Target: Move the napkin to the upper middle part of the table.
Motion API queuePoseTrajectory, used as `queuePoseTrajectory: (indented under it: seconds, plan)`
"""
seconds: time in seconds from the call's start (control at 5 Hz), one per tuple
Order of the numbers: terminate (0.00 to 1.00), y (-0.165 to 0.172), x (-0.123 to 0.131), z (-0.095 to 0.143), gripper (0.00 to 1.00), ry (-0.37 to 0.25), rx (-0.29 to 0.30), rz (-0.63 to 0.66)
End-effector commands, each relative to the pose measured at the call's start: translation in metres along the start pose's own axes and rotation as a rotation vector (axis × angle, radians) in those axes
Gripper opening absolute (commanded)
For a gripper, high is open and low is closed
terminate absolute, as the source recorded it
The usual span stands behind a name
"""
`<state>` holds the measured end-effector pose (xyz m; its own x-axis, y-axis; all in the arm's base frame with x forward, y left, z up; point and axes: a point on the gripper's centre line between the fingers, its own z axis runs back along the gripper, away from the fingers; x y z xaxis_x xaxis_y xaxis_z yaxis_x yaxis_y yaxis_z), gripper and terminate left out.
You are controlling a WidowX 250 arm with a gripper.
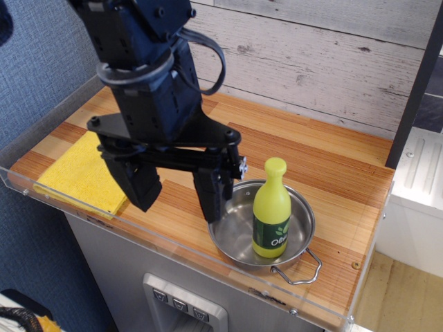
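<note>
The bright yellow napkin (82,174) lies flat at the left front of the wooden table (304,149), partly hidden by my arm. My gripper (178,197) hangs over the front middle of the table, just right of the napkin and left of the pan. Its two black fingers (140,187) stand wide apart and hold nothing. The left finger's tip is at the napkin's right edge; I cannot tell if it touches.
A steel pan (239,225) with a wire handle sits at the front right, with a yellow-green plastic bottle (270,207) upright in it. A clear acrylic rim (173,245) runs along the table's edges. A grey-white plank wall (311,62) stands behind.
</note>
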<state>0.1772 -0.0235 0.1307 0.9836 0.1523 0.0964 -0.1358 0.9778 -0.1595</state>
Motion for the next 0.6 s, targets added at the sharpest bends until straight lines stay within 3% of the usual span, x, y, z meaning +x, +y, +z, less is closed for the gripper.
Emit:
queuePoseTrajectory:
  seconds: [0.0, 0.2, 0.4]
  plan:
    - [0.00, 0.000, 0.000, 0.000, 1.00, 0.000, 0.000, 0.000]
    - [0.00, 0.026, 0.006, 0.001, 1.00, -0.012, 0.082, 0.018]
    - [0.00, 0.069, 0.020, 0.001, 1.00, -0.022, 0.076, 0.125]
